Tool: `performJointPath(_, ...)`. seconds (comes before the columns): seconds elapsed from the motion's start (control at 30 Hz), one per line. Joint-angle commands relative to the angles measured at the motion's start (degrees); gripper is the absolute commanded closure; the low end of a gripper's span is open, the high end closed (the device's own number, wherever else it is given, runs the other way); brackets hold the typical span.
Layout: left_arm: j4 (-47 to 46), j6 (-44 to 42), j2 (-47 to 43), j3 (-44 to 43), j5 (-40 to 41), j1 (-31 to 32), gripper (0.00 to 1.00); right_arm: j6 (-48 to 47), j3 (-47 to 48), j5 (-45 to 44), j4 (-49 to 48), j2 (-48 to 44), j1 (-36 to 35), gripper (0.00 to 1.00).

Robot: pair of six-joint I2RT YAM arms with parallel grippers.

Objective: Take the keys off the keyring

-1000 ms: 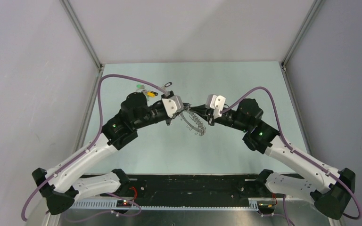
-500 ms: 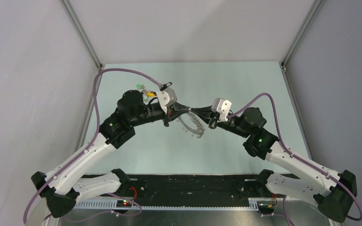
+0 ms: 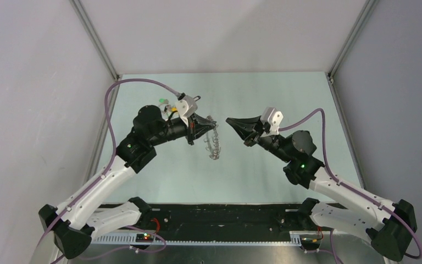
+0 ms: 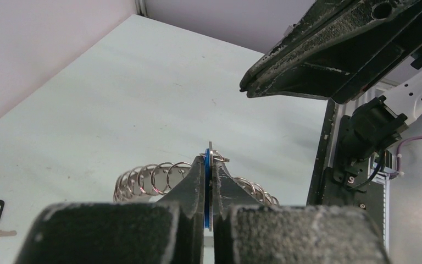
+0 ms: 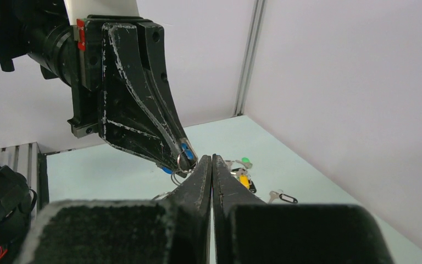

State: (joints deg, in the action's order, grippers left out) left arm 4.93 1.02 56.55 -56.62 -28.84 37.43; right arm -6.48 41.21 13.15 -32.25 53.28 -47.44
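Note:
The keyring (image 3: 214, 145) hangs as a spiky silver arc below my left gripper (image 3: 212, 125), above the pale green table (image 3: 286, 93). In the left wrist view my left gripper (image 4: 209, 158) is shut on a thin blue and silver piece of the keyring. The band (image 4: 148, 179) and its small empty rings curve away on both sides of the fingers. My right gripper (image 3: 228, 120) is shut with nothing in it, a short gap to the right of the ring. In the right wrist view its tips (image 5: 211, 158) stand just beside the left gripper (image 5: 189, 159).
Loose keys with yellow and green tags (image 3: 169, 106) lie on the table behind the left arm. A single key with a black tag (image 5: 282, 196) lies near them. Grey walls and metal posts (image 3: 94, 38) enclose the table; a black rail (image 3: 214, 215) runs along the near edge.
The right gripper has come off the keyring and drawn back to the right. The left gripper has barely moved, and the ring now hangs from it alone.

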Motion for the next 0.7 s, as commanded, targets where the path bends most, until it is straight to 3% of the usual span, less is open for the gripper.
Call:
performJointPath(0.0, -4.6, 1.3, -2.0, 0.0, -2.1, -0.9, 1.00, 2.4, -0.3, 0.3, -3.7, 0.4, 0.2, 1.00)
performJointPath(0.1, -4.6, -0.2, -2.7, 0.8, -2.1, -0.9, 1.00, 1.3, -0.3, 0.7, -1.5, -0.3, 0.5, 0.94)
performJointPath(0.3, -4.6, -2.6, -4.2, 1.9, 0.9, -0.9, 1.00, 0.2, -0.4, 6.2, 4.5, -2.1, 2.3, 0.57)
performJointPath(0.37, -4.6, -2.7, -4.3, 1.8, 1.2, -0.8, 1.00, -0.4, -0.3, 8.1, 6.2, -2.3, 2.2, 0.49)
performJointPath(0.67, -3.9, -2.6, -4.9, 1.3, 1.0, -0.8, 1.00, -5.0, -0.3, 10.5, 8.3, 0.0, 0.1, 0.33)
